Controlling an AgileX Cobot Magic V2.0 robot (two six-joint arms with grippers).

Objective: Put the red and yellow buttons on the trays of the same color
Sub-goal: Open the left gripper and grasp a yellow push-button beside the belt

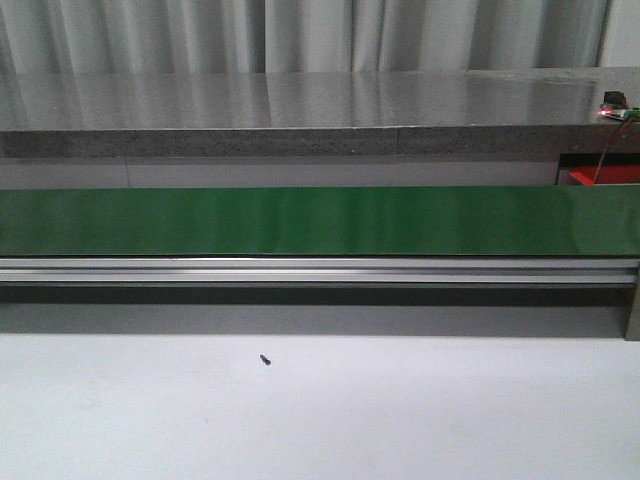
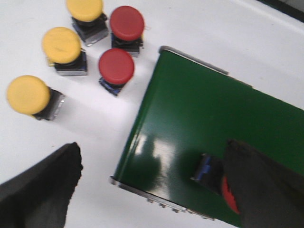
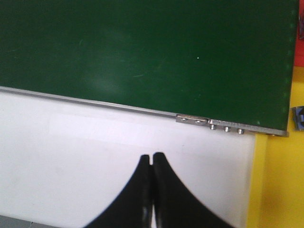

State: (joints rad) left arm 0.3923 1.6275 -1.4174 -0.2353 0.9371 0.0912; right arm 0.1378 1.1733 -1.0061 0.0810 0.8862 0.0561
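In the left wrist view, three yellow buttons [image 2: 61, 45] and two red buttons [image 2: 116, 65] stand on the white table beside the end of the green belt [image 2: 204, 114]. Another red button [image 2: 210, 173] lies on its side on the belt, partly hidden behind one finger. My left gripper [image 2: 153, 148] is open wide over the belt's corner, holding nothing. My right gripper [image 3: 152, 157] is shut and empty above white table, near the belt [image 3: 142, 47]. A yellow tray [image 3: 280, 180] and a sliver of red tray [image 3: 300, 47] show at that view's edge. Neither gripper shows in the front view.
The long green belt [image 1: 300, 220] on its metal rail crosses the front view, with a grey counter behind. A small black screw [image 1: 265, 359] lies on the white table. A blue-grey object [image 3: 299, 118] sits at the yellow tray's edge. Something red [image 1: 585, 177] shows far right.
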